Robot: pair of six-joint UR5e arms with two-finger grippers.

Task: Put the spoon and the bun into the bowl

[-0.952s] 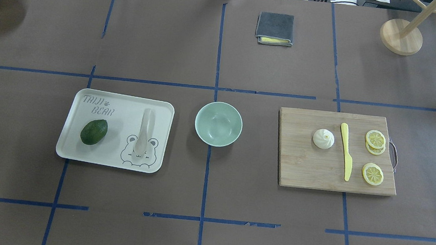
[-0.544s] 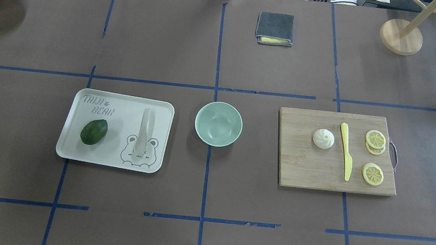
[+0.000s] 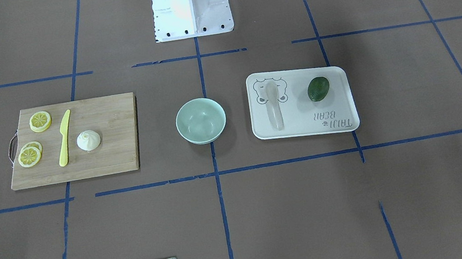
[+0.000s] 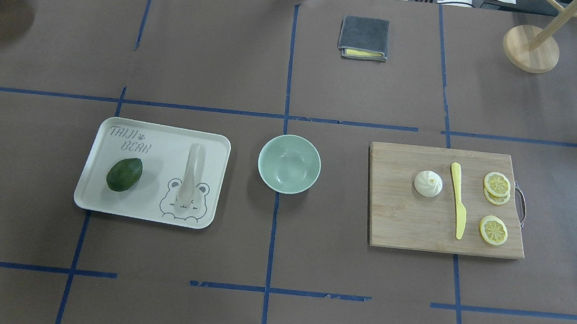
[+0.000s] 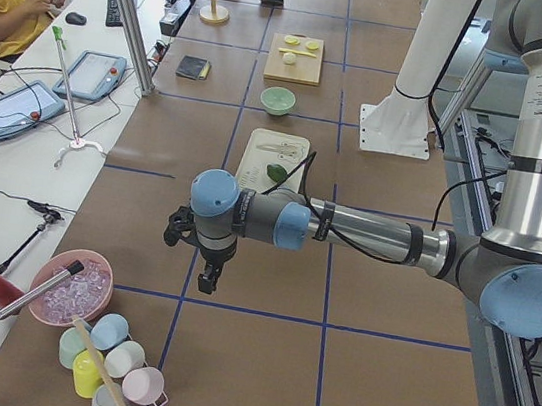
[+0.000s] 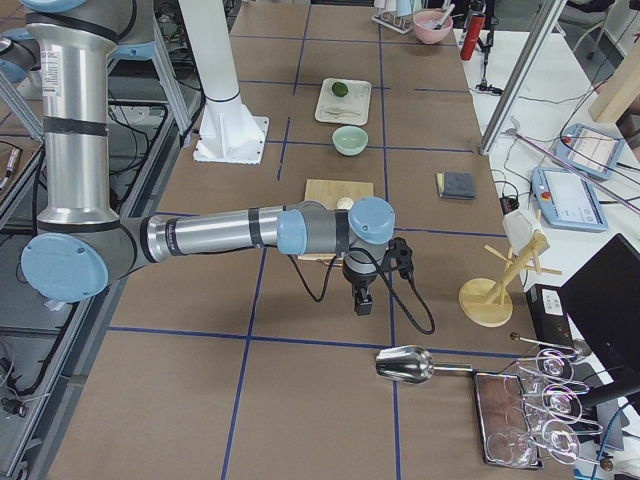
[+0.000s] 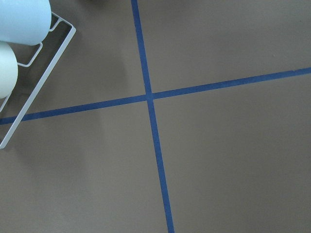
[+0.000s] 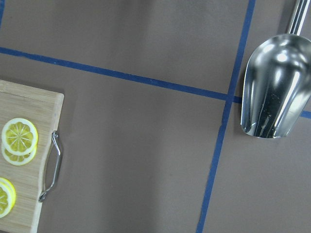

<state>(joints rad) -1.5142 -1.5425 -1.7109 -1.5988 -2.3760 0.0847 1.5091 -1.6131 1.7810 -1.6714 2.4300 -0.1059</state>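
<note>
The off-white spoon (image 4: 191, 173) lies on the cream bear-printed tray (image 4: 163, 142), left of the bowl. The empty mint-green bowl (image 4: 289, 163) stands at the table's middle. The white bun (image 4: 428, 184) sits on the wooden cutting board (image 4: 404, 226) to the right. My left gripper (image 5: 208, 280) shows only in the exterior left view, far off to the left of the tray. My right gripper (image 6: 363, 303) shows only in the exterior right view, beyond the board's handle. I cannot tell whether either is open or shut.
A dark green avocado (image 4: 124, 174) lies on the tray. A yellow knife (image 4: 458, 199) and lemon slices (image 4: 492, 229) lie on the board. A grey cloth (image 4: 363, 37) and a wooden stand (image 4: 531, 48) are at the back. A metal scoop (image 8: 274, 92) lies beside the right gripper.
</note>
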